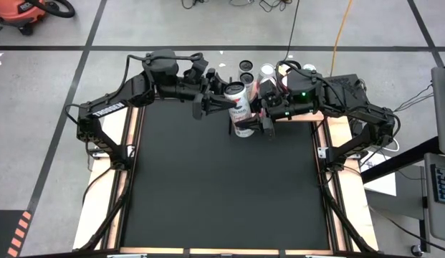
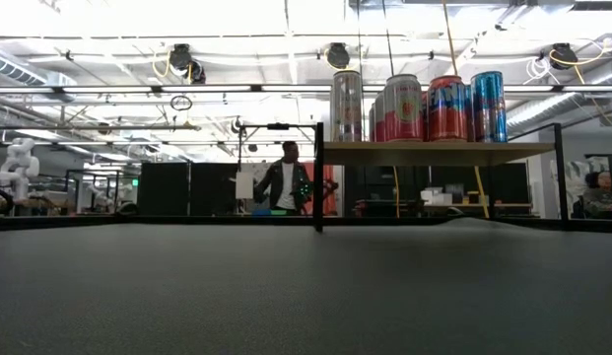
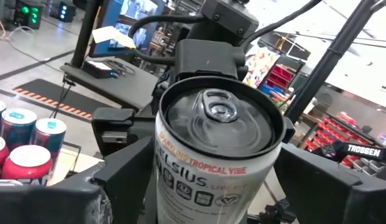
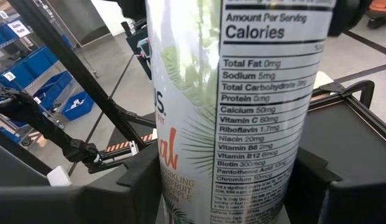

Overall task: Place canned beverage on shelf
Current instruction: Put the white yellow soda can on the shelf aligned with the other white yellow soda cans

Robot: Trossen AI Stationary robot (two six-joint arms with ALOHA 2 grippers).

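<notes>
A white canned beverage [image 1: 240, 107] with red lettering hangs high over the table's far middle, between both arms. My right gripper [image 1: 256, 118] comes from the table's right and is shut on it. My left gripper [image 1: 221, 106] comes from the left, open, its fingers [image 3: 118, 180] on either side of the can's upper part [image 3: 217, 124]. The shelf [image 2: 439, 153], a light-wood board on a black frame, stands at the far edge and carries several cans [image 2: 404, 108]. The low view shows neither gripper. My right gripper pinches the can's side wall [image 4: 174, 180] between its two fingers [image 4: 133, 186], on the lower half of the can. The fingers come nearly level from the table's right. The can stands upright in the hold, lifted clear of the table. My left gripper's fingers stand close against the can's sides just below its rim [image 3: 156, 146]; whether they touch it, I cannot tell.
The shelf's cans [image 1: 267, 72] stand just beyond the two grippers, toward the far right. Black mat [image 1: 222, 193] covers the table toward the near edge. A person [image 2: 286, 182] stands in the room far behind the table.
</notes>
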